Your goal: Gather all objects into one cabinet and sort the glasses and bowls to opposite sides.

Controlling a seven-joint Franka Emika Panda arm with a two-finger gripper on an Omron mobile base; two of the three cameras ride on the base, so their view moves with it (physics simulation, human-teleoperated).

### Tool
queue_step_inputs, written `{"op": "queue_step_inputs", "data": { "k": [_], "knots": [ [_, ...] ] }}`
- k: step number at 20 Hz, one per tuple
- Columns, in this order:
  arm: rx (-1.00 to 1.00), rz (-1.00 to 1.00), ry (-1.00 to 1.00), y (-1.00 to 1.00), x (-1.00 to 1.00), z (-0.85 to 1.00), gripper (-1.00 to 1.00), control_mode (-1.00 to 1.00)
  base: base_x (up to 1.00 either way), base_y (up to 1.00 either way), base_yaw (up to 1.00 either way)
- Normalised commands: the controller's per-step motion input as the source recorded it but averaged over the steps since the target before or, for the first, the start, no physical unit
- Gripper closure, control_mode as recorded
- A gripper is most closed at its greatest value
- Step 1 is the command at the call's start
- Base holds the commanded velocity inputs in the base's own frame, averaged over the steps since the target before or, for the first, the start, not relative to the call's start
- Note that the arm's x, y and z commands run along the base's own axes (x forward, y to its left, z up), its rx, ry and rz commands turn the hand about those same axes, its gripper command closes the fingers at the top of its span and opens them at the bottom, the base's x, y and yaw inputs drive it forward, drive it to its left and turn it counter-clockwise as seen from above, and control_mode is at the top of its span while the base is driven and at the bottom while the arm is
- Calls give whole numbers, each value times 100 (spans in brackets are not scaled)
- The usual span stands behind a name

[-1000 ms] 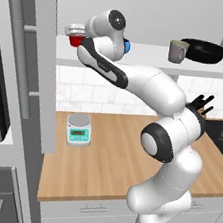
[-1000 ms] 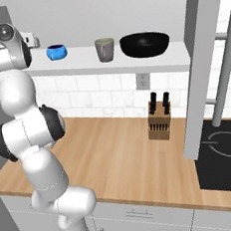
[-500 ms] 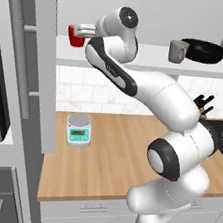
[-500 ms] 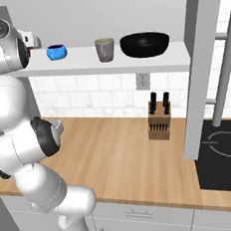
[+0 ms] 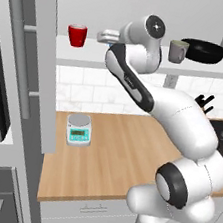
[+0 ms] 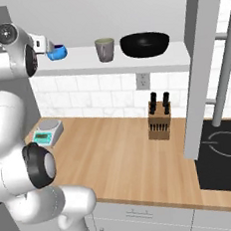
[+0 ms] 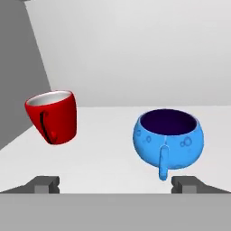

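The gripper [image 7: 115,185] has let go of the red cup [image 5: 77,35]; it now stands free near the shelf's [image 5: 140,65] left end; the hand has apparently drawn back right, toward the blue bowl [image 6: 57,53].

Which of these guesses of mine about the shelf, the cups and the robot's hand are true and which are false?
1. The red cup stands on the white shelf. True.
2. The gripper is clamped on the blue bowl. False: its fingers are spread wide and hold nothing, the bowl sitting ahead of them.
3. The grey-olive mug stands between the blue bowl and the black bowl. True.
4. The knife block is on the shelf. False: it stands on the wooden counter.
5. The black bowl is stacked inside the blue bowl. False: they sit apart.
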Motion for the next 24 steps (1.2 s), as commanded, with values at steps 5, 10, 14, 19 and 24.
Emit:
{"op": "queue_step_inputs", "data": {
  "k": [5, 10, 14, 19, 24],
  "knots": [
    [7, -9, 4, -98, -29, 0, -100, -100, 0, 0, 0],
    [6, -10, 3, -98, -24, 0, -100, -100, 0, 0, 0],
    [0, -14, 4, -73, -20, 1, -100, -100, 0, 0, 0],
    [-2, -12, 5, -49, -22, 0, -100, -100, 0, 0, 0],
    [-4, -5, 1, -49, -19, 0, -100, -100, 0, 0, 0]
  ]
}}
